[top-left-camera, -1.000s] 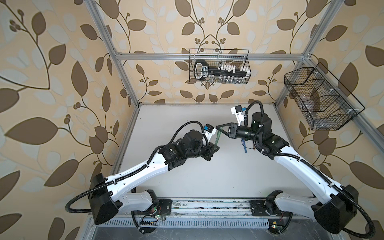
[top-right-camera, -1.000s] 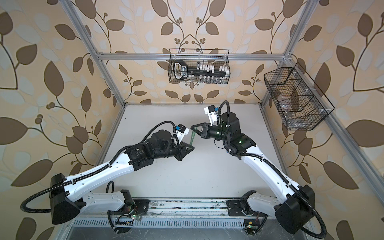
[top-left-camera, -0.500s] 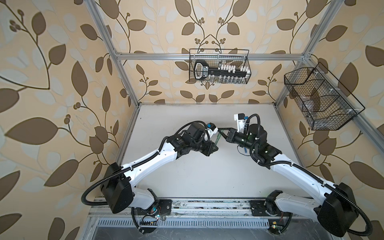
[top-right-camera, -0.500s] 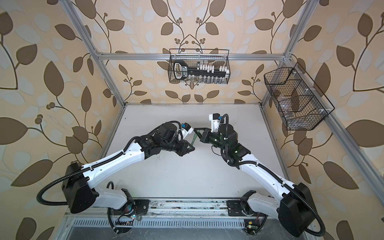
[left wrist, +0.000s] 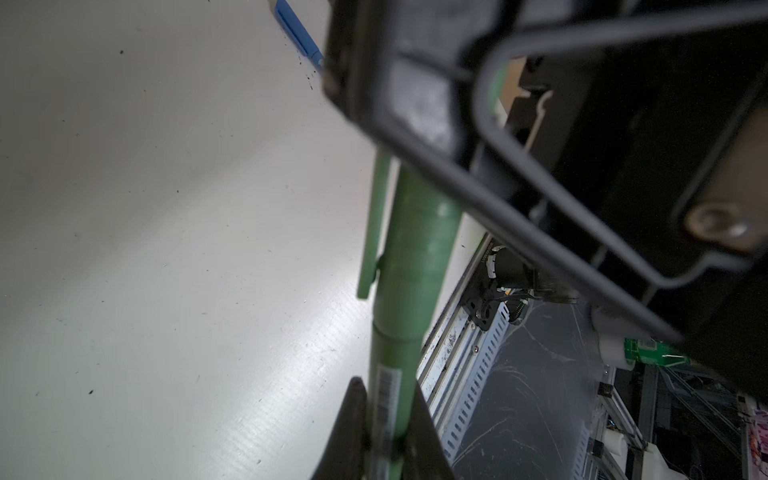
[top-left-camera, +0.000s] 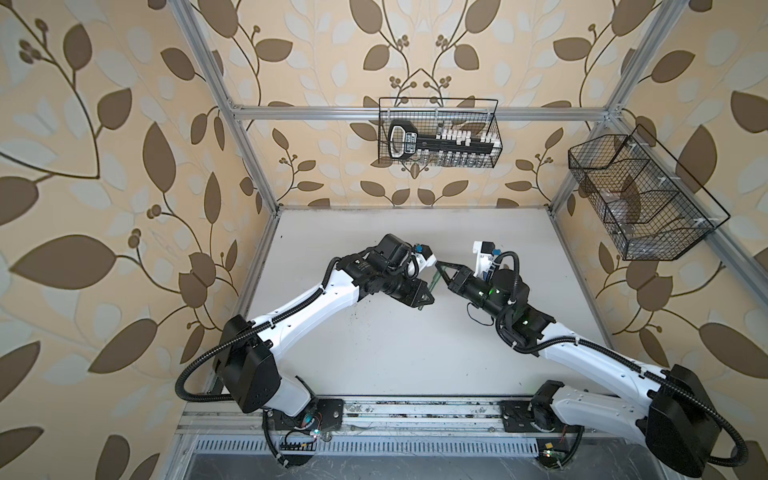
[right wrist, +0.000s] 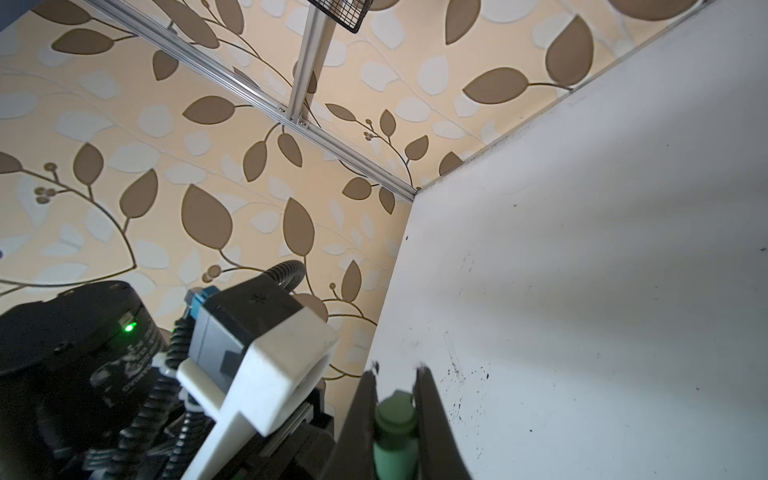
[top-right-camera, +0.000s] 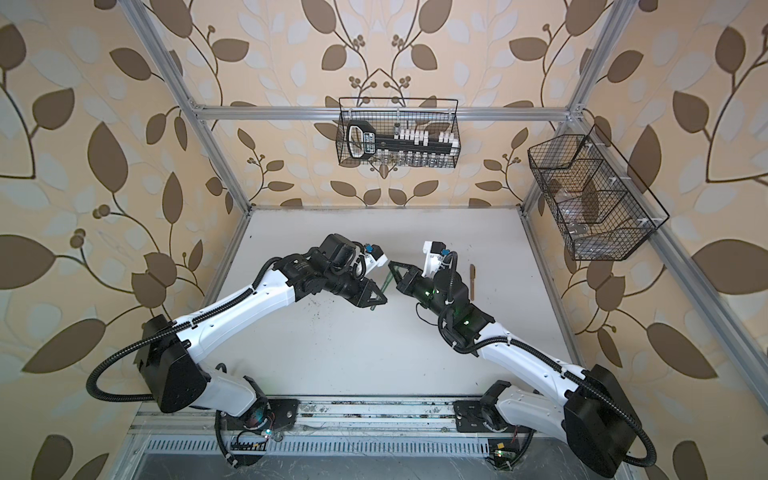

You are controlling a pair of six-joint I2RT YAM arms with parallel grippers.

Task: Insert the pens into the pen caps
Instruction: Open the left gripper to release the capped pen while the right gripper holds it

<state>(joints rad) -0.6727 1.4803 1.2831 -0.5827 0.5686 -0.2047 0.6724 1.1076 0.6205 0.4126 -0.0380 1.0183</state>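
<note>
In both top views, two robot arms meet above the middle of a white counter [top-left-camera: 374, 353]. The left fingers [top-left-camera: 422, 296] are clamped on the barrel of the dark green pen [top-left-camera: 433, 281], held off the counter. The right fingers [top-left-camera: 451, 272] pinch its far end. In a top view an orange-brown pen [top-right-camera: 473, 282] lies on the counter beside the right arm. A wire basket [top-left-camera: 496, 137] on the back wall holds a black tool with white labels, too small to read.

Left wrist view: the left fingers [left wrist: 349, 424] grip the green barrel. The green cap [left wrist: 415, 232] sits over the pen's front, a seam showing. A barcode sticker [left wrist: 386, 395] is unreadable. A blue pen [left wrist: 299, 33] lies on the counter beyond.

Right wrist view: the right fingers [right wrist: 432, 415] close narrowly on the cap's end.

Likely risks: the cap may not be fully seated, and an off-axis push could jam it or slide the barrel through the left fingers.
</note>
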